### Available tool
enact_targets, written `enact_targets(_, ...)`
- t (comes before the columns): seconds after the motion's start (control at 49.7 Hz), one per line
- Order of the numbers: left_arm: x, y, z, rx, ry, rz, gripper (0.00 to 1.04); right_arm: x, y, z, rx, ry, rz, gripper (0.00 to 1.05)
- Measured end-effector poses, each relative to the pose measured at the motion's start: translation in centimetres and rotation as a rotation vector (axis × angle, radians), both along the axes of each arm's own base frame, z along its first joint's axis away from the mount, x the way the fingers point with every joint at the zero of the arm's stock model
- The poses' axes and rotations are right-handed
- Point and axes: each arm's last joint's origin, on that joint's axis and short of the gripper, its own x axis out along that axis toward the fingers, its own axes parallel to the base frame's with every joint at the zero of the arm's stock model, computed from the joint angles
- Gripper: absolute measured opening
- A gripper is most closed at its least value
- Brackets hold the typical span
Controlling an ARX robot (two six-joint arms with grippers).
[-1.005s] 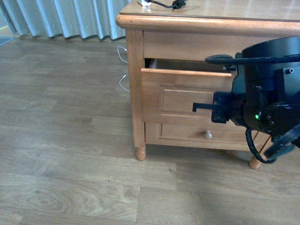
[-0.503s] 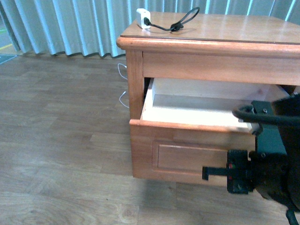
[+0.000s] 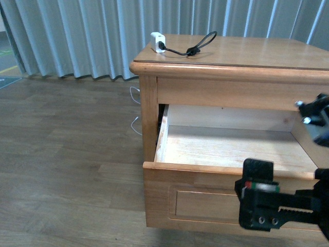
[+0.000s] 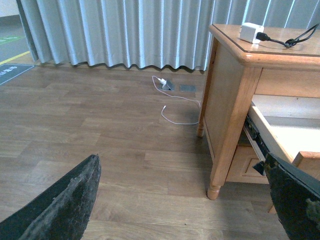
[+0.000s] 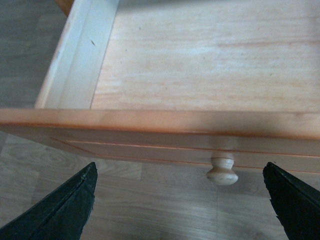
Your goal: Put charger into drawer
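Note:
The charger (image 3: 158, 41), a small white cube with a black looped cable (image 3: 198, 45), lies on the nightstand top near its left edge; the left wrist view also shows the charger (image 4: 251, 32). The drawer (image 3: 205, 172) stands pulled far out, its pale interior (image 5: 210, 65) bare. My right gripper (image 5: 179, 190) is open in front of the drawer's face, and the round knob (image 5: 222, 170) sits between its fingers without touching them. In the front view my right arm (image 3: 259, 206) shows low before the drawer front. My left gripper (image 4: 181, 165) hangs open over the floor left of the nightstand.
A thin white cable (image 4: 175, 107) trails on the wooden floor beside the nightstand's left side. Grey curtains (image 3: 77, 36) hang behind. The nightstand's front leg (image 4: 214, 190) and the lower drawer (image 4: 245, 162) lie under the open drawer.
The drawer has slid from a narrow gap to wide open. My right arm has dropped lower in the front view, and the nightstand top with the charger has come more fully into sight.

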Motion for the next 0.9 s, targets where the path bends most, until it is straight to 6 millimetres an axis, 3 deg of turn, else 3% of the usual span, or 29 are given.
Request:
enact_targets(0.322, 0.0, 0.0, 0.0, 0.000, 0.000, 0.000, 0.99, -2.8, -2.7, 5.8, 0.037, -0.145, 0.005, 0.97)
enact_targets(0.563, 0.0, 0.0, 0.0, 0.000, 0.000, 0.000, 0.99, -7.7, -6.0, 9.8, 0.060, -0.287, -0.006, 0.97)
enact_targets(0.764, 0.0, 0.0, 0.0, 0.000, 0.000, 0.000, 0.99, -12.2, -8.4, 10.3, 0.071, -0.343, -0.054, 0.97)
enact_targets(0.905, 0.0, 0.0, 0.0, 0.000, 0.000, 0.000, 0.99, -12.6, -8.8, 10.1, 0.061, -0.362, -0.082, 0.97)
